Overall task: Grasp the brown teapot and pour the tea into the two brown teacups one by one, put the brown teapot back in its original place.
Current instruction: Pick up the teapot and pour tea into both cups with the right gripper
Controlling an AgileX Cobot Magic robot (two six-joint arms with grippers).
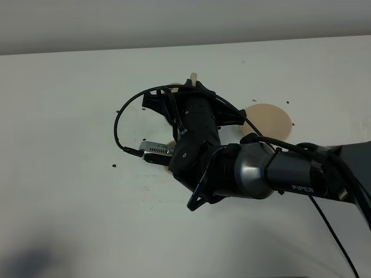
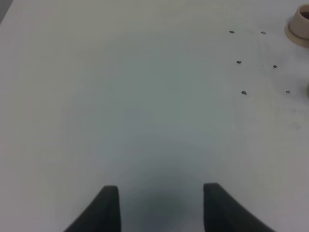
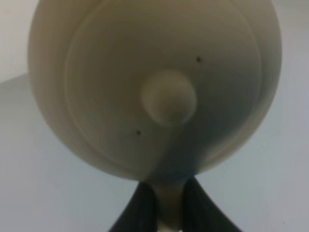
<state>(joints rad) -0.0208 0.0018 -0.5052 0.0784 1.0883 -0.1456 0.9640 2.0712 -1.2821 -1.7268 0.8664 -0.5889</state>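
While the right arm (image 1: 255,171) reached across the middle of the white table (image 1: 58,116) in the high view, it hid nearly all of what it carried. Only a small tan tip (image 1: 193,77) showed above the gripper's black housing, and slivers of tan near the silver camera bracket (image 1: 155,148). The large tan saucer (image 1: 268,120) lay bare on the table just beyond the arm's elbow.

From the left wrist, the left gripper (image 2: 160,205) stood with its two dark fingers well apart over bare tabletop, holding nothing. A teacup (image 2: 299,28) on its small saucer sat at the frame's far corner, past a scatter of small dark screw holes (image 2: 243,92).

From the right wrist, the brown teapot (image 3: 154,87) filled the frame, lid and knob (image 3: 169,98) facing the camera. The right gripper (image 3: 168,205) was clamped narrowly on the pot's handle (image 3: 169,200), which sat between the fingers.
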